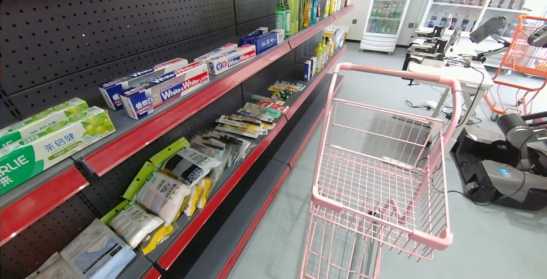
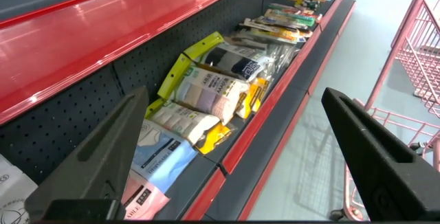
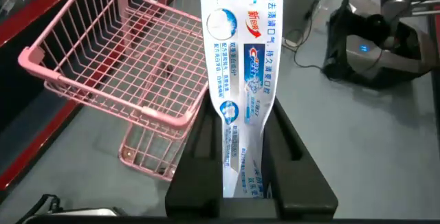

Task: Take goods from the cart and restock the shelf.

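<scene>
- Your right pincer (image 3: 242,124) is clamped on a toothpaste box (image 3: 237,45), its two fingers (image 3: 203,148) pressing the long faces near one end.
- Most of that box sticks out past the fingertips, which makes a long lever on a short bite. Swing fast and I'd expect it to pivot in the grip or slide out.
- Don't squeeze harder to fix it: it looks like thin card, and it's already crushed in between the fingertips, and more force would crush it further.
- The box hangs over the floor just beside the pink cart (image 1: 384,71). Its free end leads, so it could catch the wire basket or the handle on the way across.
- Next is the shelf (image 1: 192,104). The red front lip is what to watch: come in low and the free end hits it.
- The white toothpaste boxes (image 1: 166,84) lie loose in a row up there. Push yours in crooked and you could shove one back or off the edge.
- Your left pincer (image 2: 235,97) is spread wide and holds nothing, and it faces the soft packets (image 2: 206,93) on the lower tier. Drift closer and a finger could hook one and drag it out.
</scene>
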Controlling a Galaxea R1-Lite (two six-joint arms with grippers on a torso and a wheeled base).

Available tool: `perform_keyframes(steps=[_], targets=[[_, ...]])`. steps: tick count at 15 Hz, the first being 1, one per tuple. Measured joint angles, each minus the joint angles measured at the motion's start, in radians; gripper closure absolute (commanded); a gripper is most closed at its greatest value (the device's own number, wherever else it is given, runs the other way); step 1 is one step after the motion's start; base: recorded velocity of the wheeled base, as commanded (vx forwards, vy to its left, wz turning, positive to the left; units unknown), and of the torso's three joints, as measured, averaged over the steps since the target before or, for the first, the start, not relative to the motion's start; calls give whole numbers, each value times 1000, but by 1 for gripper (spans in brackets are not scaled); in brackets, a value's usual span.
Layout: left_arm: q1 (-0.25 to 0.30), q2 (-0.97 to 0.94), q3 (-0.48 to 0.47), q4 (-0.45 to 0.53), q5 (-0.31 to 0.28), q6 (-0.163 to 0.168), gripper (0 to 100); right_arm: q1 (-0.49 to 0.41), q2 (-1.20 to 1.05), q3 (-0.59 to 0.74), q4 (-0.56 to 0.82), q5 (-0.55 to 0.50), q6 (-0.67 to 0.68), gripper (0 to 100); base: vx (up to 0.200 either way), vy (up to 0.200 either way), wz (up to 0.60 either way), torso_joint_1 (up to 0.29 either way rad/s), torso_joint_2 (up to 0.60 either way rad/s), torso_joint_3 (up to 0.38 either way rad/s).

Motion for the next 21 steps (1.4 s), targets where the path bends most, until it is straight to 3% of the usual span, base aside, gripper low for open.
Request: perform_keyframes(steps=[7, 21], targets=[[0, 0, 0, 0, 0, 0, 0, 6, -75, 29, 8, 53, -65, 100, 0, 0, 0, 28, -63, -38], [0, 0, 0, 0, -1, 2, 0, 4, -82, 24, 2, 69, -107, 100, 0, 0, 0, 219, -485, -266]])
